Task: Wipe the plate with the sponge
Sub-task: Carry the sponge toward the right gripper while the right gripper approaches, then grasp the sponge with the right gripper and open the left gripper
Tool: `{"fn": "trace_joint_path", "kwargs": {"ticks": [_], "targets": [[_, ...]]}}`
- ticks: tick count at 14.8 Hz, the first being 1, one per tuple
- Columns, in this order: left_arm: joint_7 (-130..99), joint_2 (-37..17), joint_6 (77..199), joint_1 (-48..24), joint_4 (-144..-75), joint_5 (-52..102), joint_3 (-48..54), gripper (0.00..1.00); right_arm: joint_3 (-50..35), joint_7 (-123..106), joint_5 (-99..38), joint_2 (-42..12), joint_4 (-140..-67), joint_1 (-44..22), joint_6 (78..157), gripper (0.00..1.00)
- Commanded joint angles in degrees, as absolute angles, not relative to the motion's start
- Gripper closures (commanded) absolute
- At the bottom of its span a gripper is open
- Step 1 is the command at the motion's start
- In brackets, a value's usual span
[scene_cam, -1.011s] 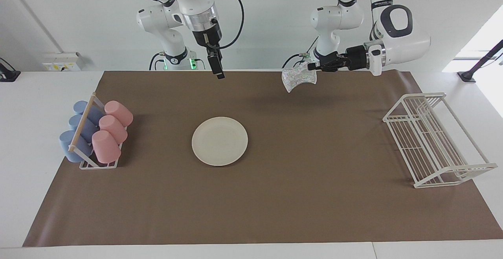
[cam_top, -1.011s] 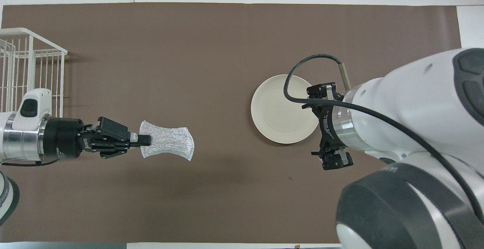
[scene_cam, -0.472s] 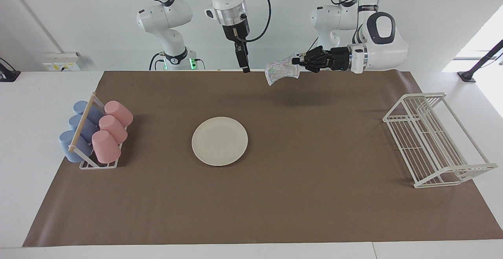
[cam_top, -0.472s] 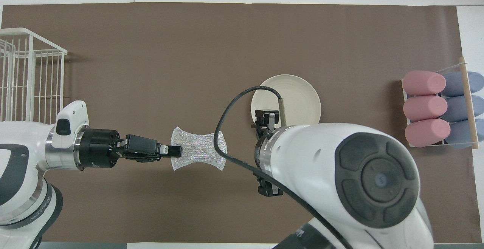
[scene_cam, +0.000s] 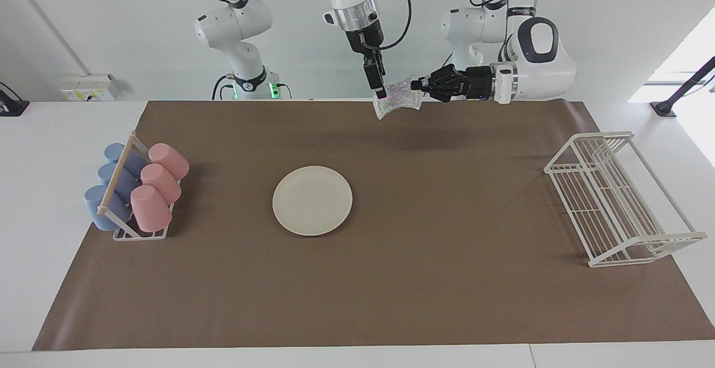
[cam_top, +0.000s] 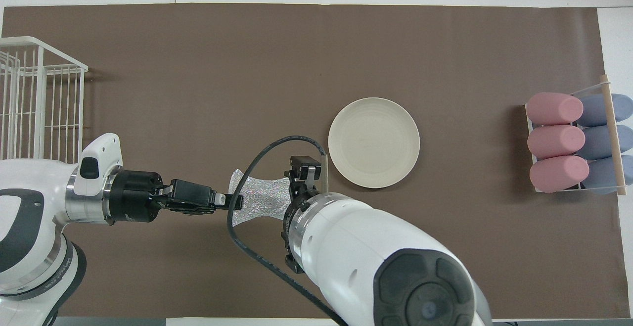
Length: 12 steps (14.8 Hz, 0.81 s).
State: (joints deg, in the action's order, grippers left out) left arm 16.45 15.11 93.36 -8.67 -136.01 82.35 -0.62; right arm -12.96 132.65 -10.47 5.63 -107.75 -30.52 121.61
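The cream-white plate lies flat in the middle of the brown mat with nothing on it. My left gripper reaches out sideways over the mat and is shut on one end of the silvery glittery sponge, which hangs in the air well above the mat. My right gripper points straight down at the sponge's free end, open. I cannot tell whether it touches the sponge. In the overhead view the right arm's own wrist hides its fingers.
A rack of pink and blue cups stands at the right arm's end of the mat. A white wire rack stands at the left arm's end.
The left gripper has carried the sponge toward the right arm's end. The right gripper has swung over from near the plate to the sponge's free end. The plate has not moved.
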Motion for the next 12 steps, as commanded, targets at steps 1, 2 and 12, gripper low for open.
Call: {"fn": "trace_joint_path", "kwargs": {"ticks": [1, 2, 12], "targets": [[17.49, 15.64, 92.99, -9.49, -137.11, 83.58, -1.41, 1.00, -12.83, 133.42, -11.78, 6.50, -109.68, -30.59, 123.22, 0.00], [17.49, 15.64, 92.81, -9.41, -137.11, 83.58, -1.41, 1.00, -12.83, 133.33, -11.78, 6.68, -110.30, -30.76, 123.22, 0.00], [19.06, 15.64, 90.70, -8.79, -137.02, 83.15, -1.49, 1.00, -12.83, 130.87, -11.69, 5.54, -111.09, -31.37, 127.79, 0.63]]}}
